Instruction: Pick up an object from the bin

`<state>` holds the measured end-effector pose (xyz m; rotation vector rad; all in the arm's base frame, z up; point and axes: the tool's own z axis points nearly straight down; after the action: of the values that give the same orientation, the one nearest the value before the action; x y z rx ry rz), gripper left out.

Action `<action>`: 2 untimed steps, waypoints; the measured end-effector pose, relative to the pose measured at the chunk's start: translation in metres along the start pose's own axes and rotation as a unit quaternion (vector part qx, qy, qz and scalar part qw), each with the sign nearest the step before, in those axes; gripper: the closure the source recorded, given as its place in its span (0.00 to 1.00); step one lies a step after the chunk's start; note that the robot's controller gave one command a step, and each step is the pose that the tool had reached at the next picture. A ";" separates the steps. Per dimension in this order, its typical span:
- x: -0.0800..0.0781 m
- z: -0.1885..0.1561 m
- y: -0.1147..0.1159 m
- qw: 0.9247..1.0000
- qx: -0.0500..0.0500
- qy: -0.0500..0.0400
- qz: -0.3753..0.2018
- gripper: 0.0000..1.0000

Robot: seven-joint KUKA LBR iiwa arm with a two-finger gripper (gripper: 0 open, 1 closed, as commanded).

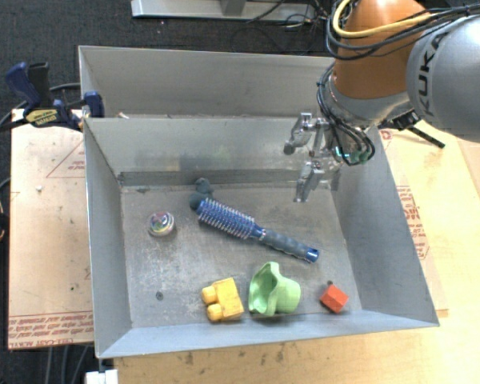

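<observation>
Hanging open and empty, the gripper (296,172) has the blue brush (238,224) lying nearest, just below it. Probably light and stiff. I'd pinch across its slim handle (286,245), not the springy bristles.

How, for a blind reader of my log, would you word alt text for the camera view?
The robot's gripper hangs over the back right of a grey bin, beyond a blue hairbrush lying across its middle. Along the front lie a yellow block, a green cup and a small red block; a round toy sits left.
</observation>
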<state>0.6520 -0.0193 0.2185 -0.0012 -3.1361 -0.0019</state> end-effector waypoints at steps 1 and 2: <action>0.028 0.139 0.032 0.999 0.000 -0.001 -0.049 0.00; 0.027 0.135 0.031 0.999 0.000 -0.003 -0.049 1.00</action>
<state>0.6247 0.0117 0.0835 0.1521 -3.1389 -0.0020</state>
